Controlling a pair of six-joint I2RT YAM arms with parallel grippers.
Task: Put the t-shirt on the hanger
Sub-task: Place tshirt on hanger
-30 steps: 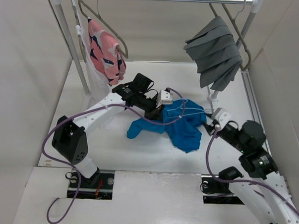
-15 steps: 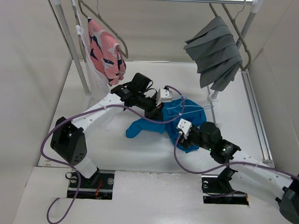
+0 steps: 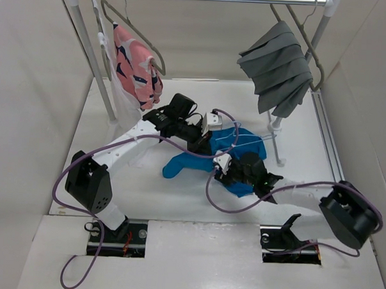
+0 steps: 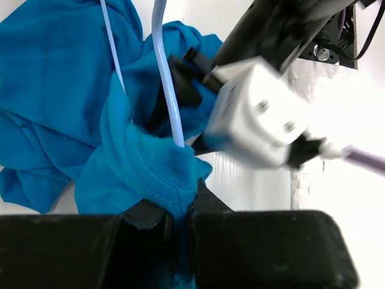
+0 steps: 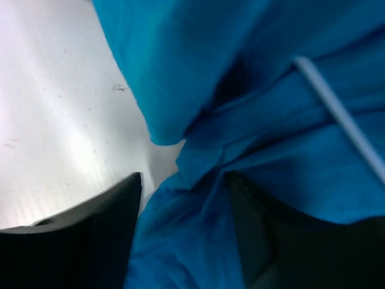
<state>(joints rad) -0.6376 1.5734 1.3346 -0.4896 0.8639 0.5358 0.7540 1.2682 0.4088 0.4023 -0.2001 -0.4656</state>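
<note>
T-shirt [image 3: 186, 164] fold between left fingers [image 4: 143, 220]

- The t-shirt [image 3: 186, 164] is a plain bright blue.
- The wire hanger [image 4: 168, 84] is a pale, whitish blue.
- The hung garment [image 3: 135, 68] is pink with dark navy marks.
- The pleated garment [image 3: 276, 68] is grey.
- The cables [image 3: 70, 171] are purple.
- The table [image 3: 146, 187] is white.

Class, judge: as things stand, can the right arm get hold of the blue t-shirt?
Probably yes: the right gripper is open, with a t-shirt fold between its fingers, unobstructed.
</note>
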